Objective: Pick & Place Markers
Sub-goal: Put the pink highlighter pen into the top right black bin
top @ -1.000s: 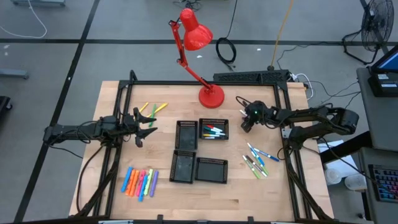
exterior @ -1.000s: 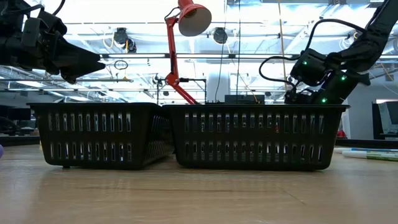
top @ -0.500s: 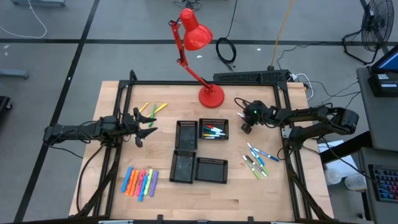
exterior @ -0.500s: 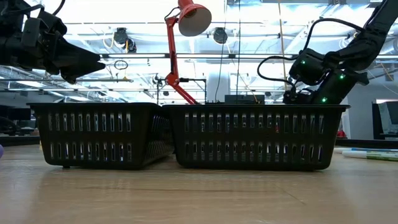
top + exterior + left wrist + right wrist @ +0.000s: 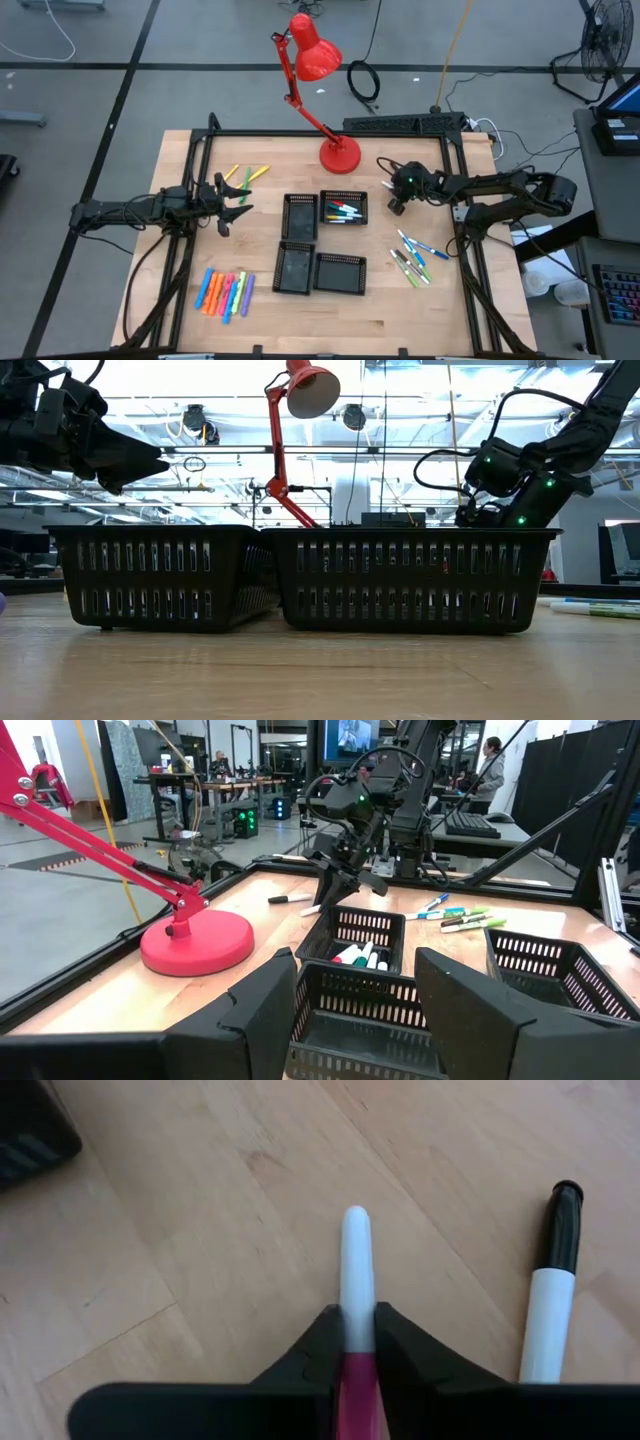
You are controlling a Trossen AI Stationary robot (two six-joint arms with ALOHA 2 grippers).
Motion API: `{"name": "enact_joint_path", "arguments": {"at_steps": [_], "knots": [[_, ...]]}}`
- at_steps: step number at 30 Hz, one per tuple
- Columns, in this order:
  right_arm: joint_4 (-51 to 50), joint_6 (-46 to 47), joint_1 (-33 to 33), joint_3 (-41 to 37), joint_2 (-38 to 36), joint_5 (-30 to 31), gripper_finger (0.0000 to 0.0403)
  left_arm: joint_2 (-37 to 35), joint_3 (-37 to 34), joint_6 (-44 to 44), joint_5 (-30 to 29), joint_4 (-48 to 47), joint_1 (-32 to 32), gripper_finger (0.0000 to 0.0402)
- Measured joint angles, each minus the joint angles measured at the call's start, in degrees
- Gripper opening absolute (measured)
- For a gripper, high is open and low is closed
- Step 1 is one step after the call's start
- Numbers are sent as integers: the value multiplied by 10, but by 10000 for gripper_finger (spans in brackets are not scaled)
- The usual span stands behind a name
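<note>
Right wrist view shows the right gripper point(image 5: 358, 1342) closed on a white marker with a pink cap point(image 5: 356, 1270), the white barrel projecting forward beyond the fingertips and the pink end seated between them; a black-capped marker point(image 5: 549, 1295) lies just beside it on the bench point(image 5: 200, 1230), apart from the held one. Whether the held marker is lifted clear of the wood cannot be told. A grasp near the cap end appears to have been chosen so that the long barrel is kept free for lowering into a tray. From above, the right gripper point(image 5: 400, 196) is seen just beside the upper-right black mesh tray point(image 5: 343, 195), where several markers point(image 5: 343, 212) already lie, so a short carry over that tray's rim is judged to be what remains for this marker. More markers are grouped at the bench's right point(image 5: 412, 256), lower left point(image 5: 225, 292) and upper left point(image 5: 245, 175). The left gripper point(image 5: 232, 207) is held with its fingers spread and empty, left of the four trays, with green and yellow markers close by it. The red lamp base point(image 5: 339, 154) stands near the right gripper and should be avoided.
</note>
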Motion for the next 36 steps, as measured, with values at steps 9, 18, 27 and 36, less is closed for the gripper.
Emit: {"name": "enact_joint_path", "arguments": {"at_steps": [9,18,27,36], "knots": [[21,0,0,0,0,0,35,0,0,0,0,0,0,209],[37,0,0,-1,1,0,31,0,0,0,0,0,0,209],[102,-4,0,-3,3,-33,29,0,0,0,0,0,0,209],[146,-4,0,-3,2,-30,28,0,0,0,0,0,0,209]]}}
